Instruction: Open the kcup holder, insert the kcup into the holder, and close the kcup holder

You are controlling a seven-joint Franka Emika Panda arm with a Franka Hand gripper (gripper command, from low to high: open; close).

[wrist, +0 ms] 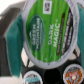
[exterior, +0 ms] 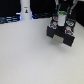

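My gripper [exterior: 62, 18] is shut on the kcup [exterior: 61, 14], a small round pod with a green and white top. It hangs just above the kcup holder [exterior: 61, 34], a black boxy unit at the exterior view's right. In the wrist view the kcup [wrist: 47, 34] fills most of the picture, its green lid reading "Dark Magic", held in my gripper [wrist: 47, 37]. Beyond it I see the dark holder [wrist: 50, 75] with other pods [wrist: 32, 78] lying in its compartments. Blur in the exterior view hides how far the drawer stands out.
A white bottle-shaped object [exterior: 25, 9] with a black mark stands at the back, at the exterior view's left. The white table [exterior: 30, 55] spreads in front of the holder. A dark band runs along the table's far edge.
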